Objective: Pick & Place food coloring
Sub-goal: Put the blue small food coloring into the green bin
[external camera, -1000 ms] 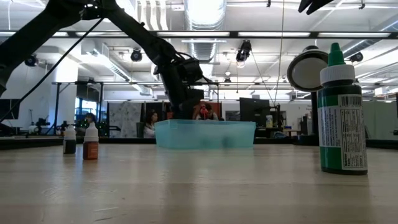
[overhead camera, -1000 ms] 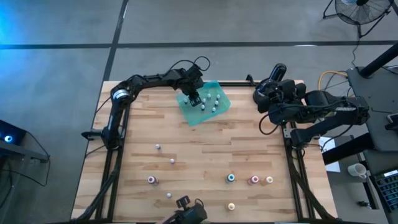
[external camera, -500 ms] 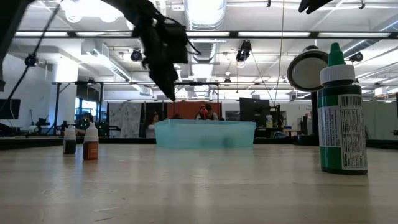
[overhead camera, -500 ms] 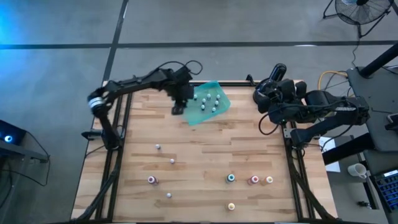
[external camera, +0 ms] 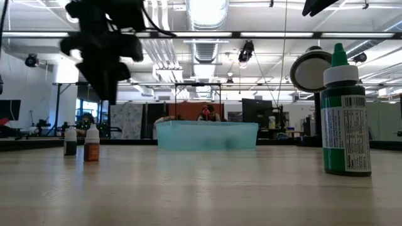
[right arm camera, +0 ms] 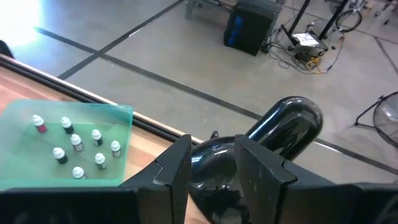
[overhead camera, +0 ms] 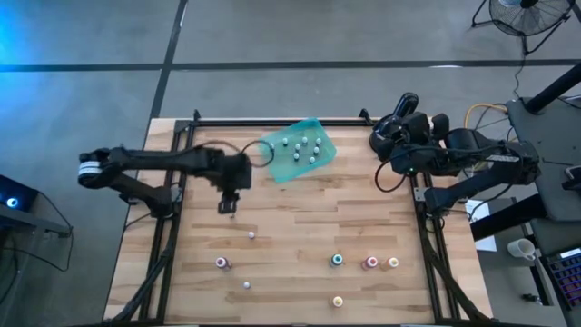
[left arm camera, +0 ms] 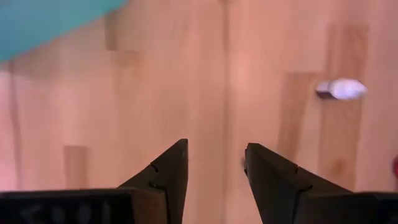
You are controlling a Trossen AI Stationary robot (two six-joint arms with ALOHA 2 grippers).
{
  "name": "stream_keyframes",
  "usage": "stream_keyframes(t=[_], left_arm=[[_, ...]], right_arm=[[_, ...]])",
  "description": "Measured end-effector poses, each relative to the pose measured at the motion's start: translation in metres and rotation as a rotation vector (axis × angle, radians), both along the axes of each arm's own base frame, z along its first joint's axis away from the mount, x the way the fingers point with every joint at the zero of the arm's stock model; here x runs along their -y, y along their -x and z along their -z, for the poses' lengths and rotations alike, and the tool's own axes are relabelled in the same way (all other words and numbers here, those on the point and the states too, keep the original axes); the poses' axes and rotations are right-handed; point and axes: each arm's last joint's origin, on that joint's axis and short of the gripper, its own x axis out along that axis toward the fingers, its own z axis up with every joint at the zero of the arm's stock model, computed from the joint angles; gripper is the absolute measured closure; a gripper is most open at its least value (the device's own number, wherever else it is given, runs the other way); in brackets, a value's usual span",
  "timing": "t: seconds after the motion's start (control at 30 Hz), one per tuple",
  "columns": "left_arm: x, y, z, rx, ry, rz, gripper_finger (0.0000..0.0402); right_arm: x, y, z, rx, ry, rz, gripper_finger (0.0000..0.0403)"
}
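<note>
Swinging away from the teal tray, the left gripper has come out over the bare wood, and its fingers are apart with nothing between them. Eight little food coloring bottles now stand in the tray. It hangs near a loose white-capped bottle, likely its next pick. More bottles wait near the front edge. The right gripper rests at the table's far right corner, and its fingers do not hold the black lamp

High view looks straight down over the whole tabletop. Low view sits at tabletop height, facing level toward the teal tray and the room behind. Left wrist view looks down close at bare wood beside the tray. Right wrist view faces the tray from the tabletop's edge.
</note>
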Motion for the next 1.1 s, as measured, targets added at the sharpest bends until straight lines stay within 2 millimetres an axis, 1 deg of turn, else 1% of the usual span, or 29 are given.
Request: stream_keyframes(t=[0.17,0.27,0.37,0.73,0.93,1.1], left_arm=[[0.027,0.014,0.013,-0.035,0.017,0.001,0.0268],[0.036,0.021,0.020,-0.071,0.022,0.004,0.0268],[0.041,0.024,0.025,-0.088,0.021,0.015,0.0268],[0.043,0.025,0.043,-0.069,0.024,0.025,0.0268],[0.043,0.026,0.048,-0.059,0.038,0.032,0.0268],[0.044,0.022,0.051,-0.056,0.039,0.056,0.0268]], right_arm=[[0.003,0.000,0.000,-0.017,0.006,0.012,0.0290],[0.004,0.000,0.000,-0.016,0.005,0.018,0.0291],[0.004,0.000,0.000,-0.016,0.005,0.018,0.0291],[0.004,0.000,0.000,-0.009,0.003,0.019,0.0294],[0.004,0.000,0.000,-0.009,0.003,0.019,0.0296],[0.004,0.000,0.000,-0.009,0.003,0.019,0.0294]])
